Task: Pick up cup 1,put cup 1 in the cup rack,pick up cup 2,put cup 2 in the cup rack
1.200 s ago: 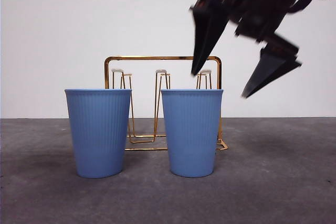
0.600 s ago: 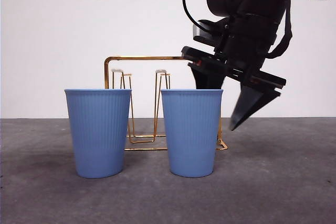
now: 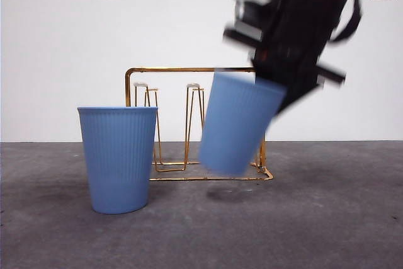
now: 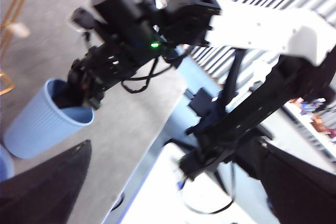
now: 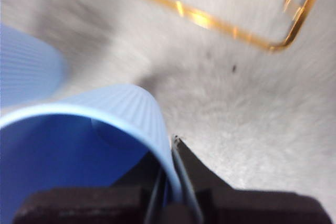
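Observation:
Two ribbed blue cups. My right gripper (image 3: 280,89) is shut on the rim of the right cup (image 3: 238,124), one jaw inside and one outside, and holds it tilted just above the table in front of the gold wire cup rack (image 3: 170,69). The right wrist view shows that grip (image 5: 170,182) on the cup wall (image 5: 126,108), with the rack's base (image 5: 210,22) beyond. The other cup (image 3: 118,159) stands upright on the table at the left, in front of the rack. My left gripper (image 4: 173,192) is open and empty, away from the cups.
Grey table top (image 3: 327,218) with a white wall behind. In the left wrist view the right arm (image 4: 121,45) reaches over the held cup (image 4: 44,124), near the table's edge (image 4: 152,145). The rack's pale-tipped prongs (image 3: 193,86) stand behind the cups.
The right gripper came down onto the right cup's rim, closed on it, and has lifted it off the table, tilted. The left cup and the rack have not moved.

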Controlling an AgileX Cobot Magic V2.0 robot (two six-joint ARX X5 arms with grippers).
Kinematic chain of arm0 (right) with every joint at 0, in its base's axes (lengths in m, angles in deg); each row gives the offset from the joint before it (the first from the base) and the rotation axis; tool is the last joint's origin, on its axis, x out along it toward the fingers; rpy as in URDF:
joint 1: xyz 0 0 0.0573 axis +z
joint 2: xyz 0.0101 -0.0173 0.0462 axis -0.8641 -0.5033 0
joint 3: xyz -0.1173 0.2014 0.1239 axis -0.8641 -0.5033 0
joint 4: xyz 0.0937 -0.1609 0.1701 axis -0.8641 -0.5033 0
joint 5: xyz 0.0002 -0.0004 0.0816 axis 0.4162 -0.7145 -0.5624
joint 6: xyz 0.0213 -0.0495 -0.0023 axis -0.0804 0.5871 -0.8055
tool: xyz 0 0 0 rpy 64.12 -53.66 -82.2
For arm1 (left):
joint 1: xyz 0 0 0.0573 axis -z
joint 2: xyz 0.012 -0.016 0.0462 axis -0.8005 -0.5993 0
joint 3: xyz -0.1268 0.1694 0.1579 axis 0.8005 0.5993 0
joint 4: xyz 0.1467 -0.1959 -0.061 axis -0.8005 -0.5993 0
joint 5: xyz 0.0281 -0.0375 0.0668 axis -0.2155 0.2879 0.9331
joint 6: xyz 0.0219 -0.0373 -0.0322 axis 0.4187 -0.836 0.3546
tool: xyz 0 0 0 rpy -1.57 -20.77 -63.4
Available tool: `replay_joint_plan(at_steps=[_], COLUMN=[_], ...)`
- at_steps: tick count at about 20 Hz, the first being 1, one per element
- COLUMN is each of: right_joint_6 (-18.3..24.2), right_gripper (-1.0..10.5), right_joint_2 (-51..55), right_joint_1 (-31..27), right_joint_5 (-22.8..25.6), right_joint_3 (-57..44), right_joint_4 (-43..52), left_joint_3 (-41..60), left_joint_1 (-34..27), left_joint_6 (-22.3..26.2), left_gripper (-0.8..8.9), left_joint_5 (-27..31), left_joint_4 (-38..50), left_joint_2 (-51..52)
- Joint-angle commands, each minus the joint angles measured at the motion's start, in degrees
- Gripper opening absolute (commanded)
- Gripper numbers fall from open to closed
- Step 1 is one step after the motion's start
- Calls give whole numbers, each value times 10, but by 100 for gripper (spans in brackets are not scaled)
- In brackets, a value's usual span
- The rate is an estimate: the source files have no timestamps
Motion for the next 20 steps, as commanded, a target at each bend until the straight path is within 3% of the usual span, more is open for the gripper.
replay_joint_plan(at_steps=[1, 5, 10, 14, 20], right_joint_6=[10, 2, -20, -19, -23], right_gripper=[-12, -12, -12, -12, -12], right_joint_2=[83, 268, 446, 483, 478], right_joint_1=[1, 1, 1, 1, 1], right_joint_5=[-3, 1, 22, 24, 13], right_joint_3=[1, 1, 1, 1, 1], right_joint_4=[3, 45, 193, 285, 360], left_joint_3=[0, 0, 0, 0, 0], left_joint_1=[10, 42, 131, 229, 309], left_joint_6=[-64, -192, -288, -344, -386], left_gripper=[659, 659, 659, 659, 659], left_joint_5=[-12, -2, 113, 217, 312], left_joint_4=[60, 233, 434, 622, 802], left_joint_2=[0, -5, -42, -101, -176])
